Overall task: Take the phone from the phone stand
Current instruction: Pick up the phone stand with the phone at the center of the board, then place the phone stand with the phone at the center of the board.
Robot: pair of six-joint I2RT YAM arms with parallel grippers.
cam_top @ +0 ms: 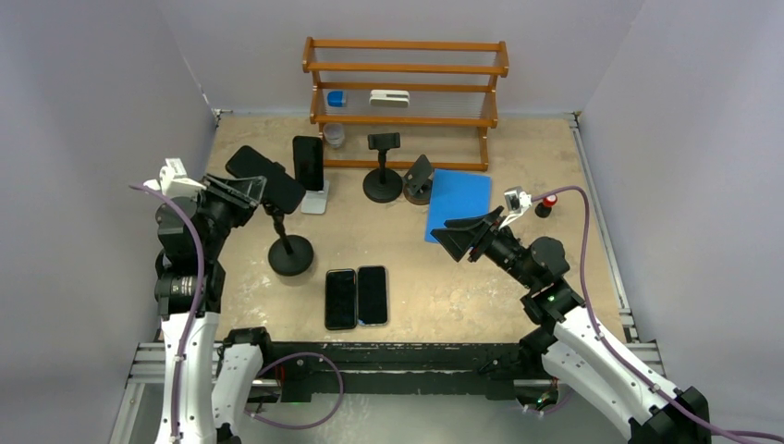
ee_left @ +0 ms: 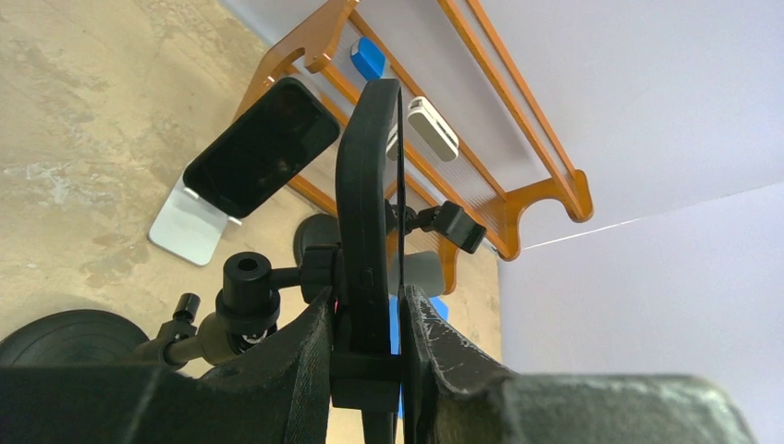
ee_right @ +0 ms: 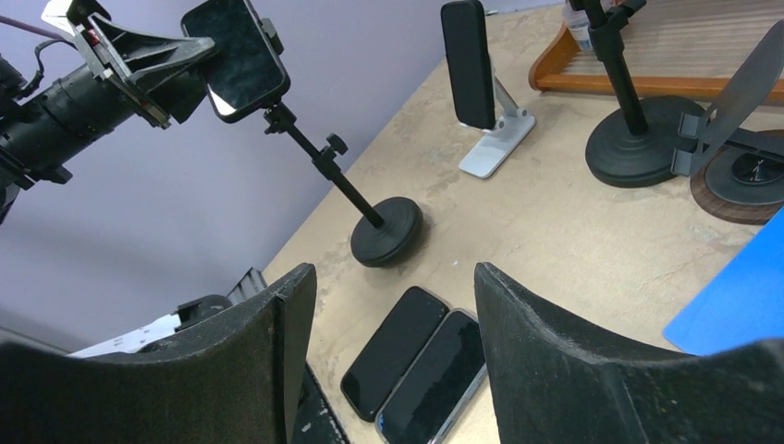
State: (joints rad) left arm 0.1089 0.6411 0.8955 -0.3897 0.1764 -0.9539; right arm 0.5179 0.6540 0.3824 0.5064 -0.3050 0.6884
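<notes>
One phone [ee_left: 368, 185] is sitting in the phone stand [cam_top: 290, 253], raised at the left, so removal is not yet completed. The left gripper [ee_left: 368, 319] is pinching the phone's lower edge. The right gripper [ee_right: 393, 305] is hovering wide apart, holding nothing. The left fingers [ee_left: 444, 370] are clear of where the stand meets the phone, and the phone is still seated in the clamp.

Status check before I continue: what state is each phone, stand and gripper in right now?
left gripper: shut on the clamped phone's edges
clamped phone: tilted, seated in the tall stand's clamp
tall stand: upright, occupied
right gripper: open, empty, hovering
phone on white stand: propped upright
clamp stand: upright, empty
small stand: empty
two flat phones: lying flat, side by side, screens dark
</notes>
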